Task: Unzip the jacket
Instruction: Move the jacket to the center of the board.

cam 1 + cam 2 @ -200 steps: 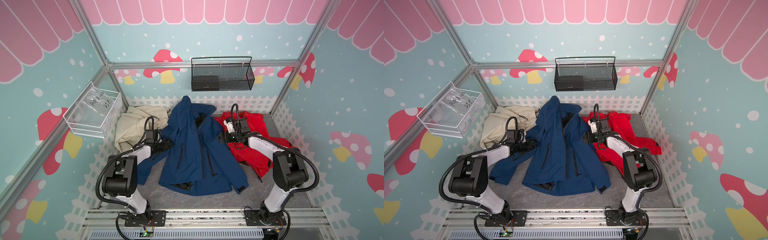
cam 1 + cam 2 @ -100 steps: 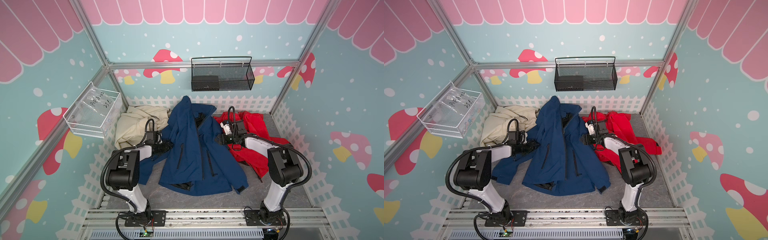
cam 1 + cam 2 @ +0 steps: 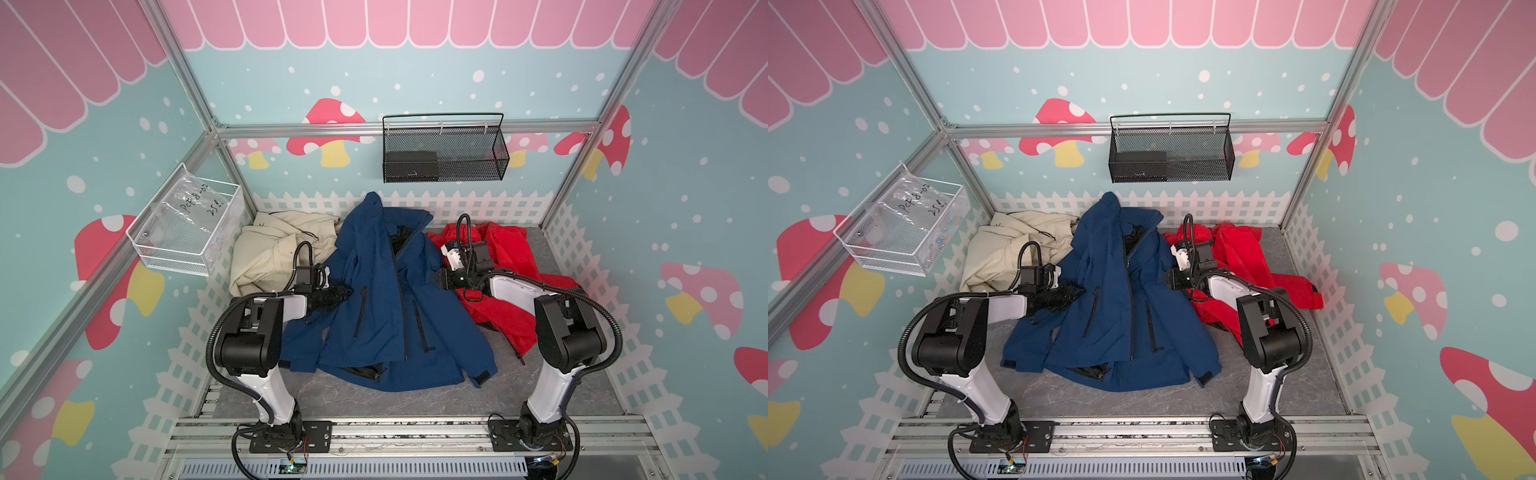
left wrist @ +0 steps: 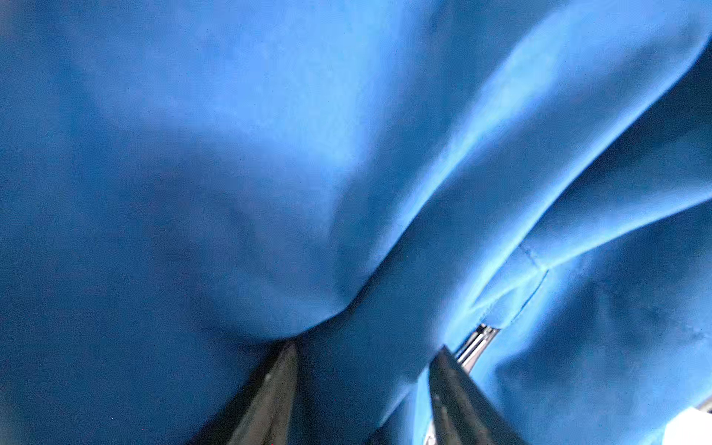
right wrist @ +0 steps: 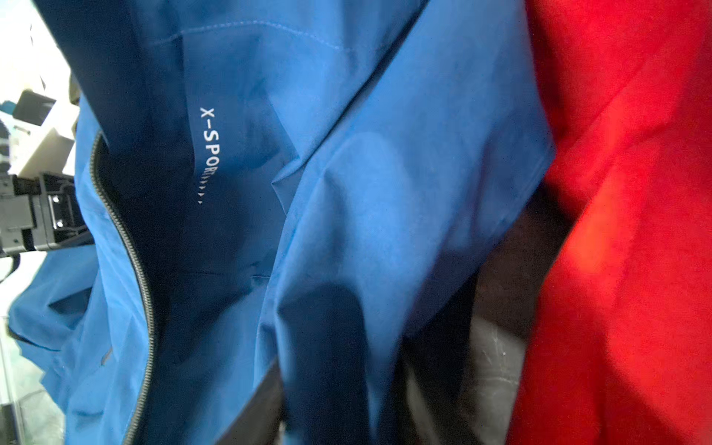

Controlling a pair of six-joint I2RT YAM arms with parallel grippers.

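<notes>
While the front zip [image 3: 402,307] is undone from chest to hem in both top views, the blue jacket [image 3: 374,299] lies face up at the centre of the frame. It sits between a beige garment [image 3: 270,249] at left and a red jacket [image 3: 511,257] at right, and the collar gapes. The left gripper [image 3: 345,293] sits at the jacket's left edge near the sleeve, the right gripper [image 3: 437,277] at its right edge (neither is at the zip).

In the left wrist view, two fingers [image 4: 283,385] stand apart at the bottom of the frame with a ridge of blue cloth between them. I cannot tell whether they pinch it.

In the right wrist view, zip teeth [image 5: 127,246] curve down the left side and red cloth fills the right. The right gripper is only a dark blur at the bottom, so its state is unclear.

By my reading the unzipping is already done. The slider, which I cannot pick out, has already been drawn down.
</notes>
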